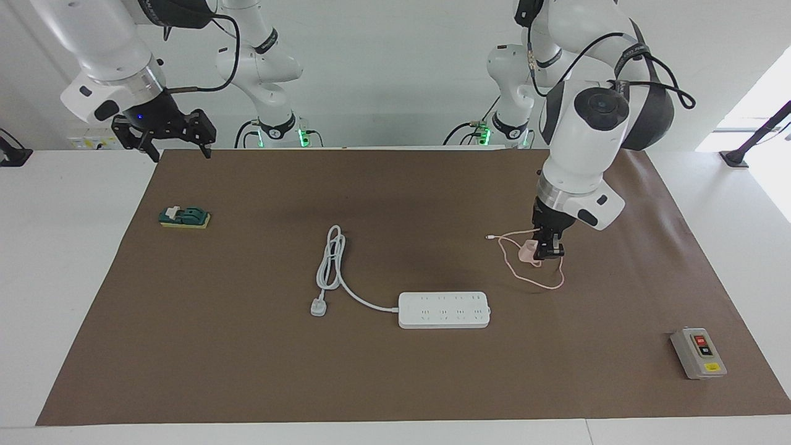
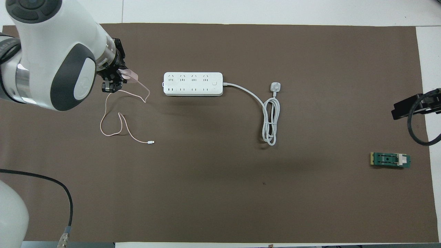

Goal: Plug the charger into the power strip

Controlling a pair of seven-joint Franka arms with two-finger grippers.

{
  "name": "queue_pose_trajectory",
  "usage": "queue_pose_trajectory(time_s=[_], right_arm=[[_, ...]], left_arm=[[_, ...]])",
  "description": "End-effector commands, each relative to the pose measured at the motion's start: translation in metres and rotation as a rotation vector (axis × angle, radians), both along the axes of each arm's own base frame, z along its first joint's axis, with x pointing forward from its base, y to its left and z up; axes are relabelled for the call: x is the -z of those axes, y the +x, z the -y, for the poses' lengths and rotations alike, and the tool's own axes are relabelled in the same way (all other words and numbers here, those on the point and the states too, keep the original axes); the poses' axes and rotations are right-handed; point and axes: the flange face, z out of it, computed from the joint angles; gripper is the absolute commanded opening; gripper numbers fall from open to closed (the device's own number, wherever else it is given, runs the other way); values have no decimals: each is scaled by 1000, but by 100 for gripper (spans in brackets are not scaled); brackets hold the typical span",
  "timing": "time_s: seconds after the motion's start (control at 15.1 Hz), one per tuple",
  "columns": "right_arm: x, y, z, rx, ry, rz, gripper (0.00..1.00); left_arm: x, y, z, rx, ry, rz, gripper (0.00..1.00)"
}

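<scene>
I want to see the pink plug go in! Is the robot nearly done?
Partly. Done: the left gripper is shut on the small pale-pink cube charger and holds it above the brown mat, its thin pink cable trailing. In hand: carrying it to the long white power strip. Left: pushing it into a socket; all look empty. The right gripper waits open.

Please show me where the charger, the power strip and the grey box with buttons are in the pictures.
charger [image 1: 526, 251]: facing view, on the pink cube's body.
power strip [image 2: 193, 83]: overhead view, on the middle of its socket face.
grey box [image 1: 699, 353]: facing view, on its front face.
</scene>
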Motion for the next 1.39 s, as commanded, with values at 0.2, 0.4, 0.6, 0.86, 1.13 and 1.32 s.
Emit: queue_pose_trajectory(time_s=[0.2, 0.4, 0.6, 0.86, 1.13, 1.32], right_arm=[[46, 3, 6, -51, -12, -55, 100], [40, 5, 12, -51, -8, -56, 100], [36, 5, 27, -24, -8, -41, 100], [28, 5, 26, -4, -4, -18, 100], [25, 9, 28, 113, -12, 20, 100], [25, 9, 31, 115, -11, 24, 100]], left_arm=[[46, 3, 41, -124, 44, -30, 0], [65, -7, 58, -201, 70, -44, 0], [68, -12, 66, -247, 67, -48, 0], [106, -3, 89, -265, 53, -11, 0], [125, 0, 92, -244, 62, -20, 0], [133, 1, 94, -228, 67, -27, 0]])
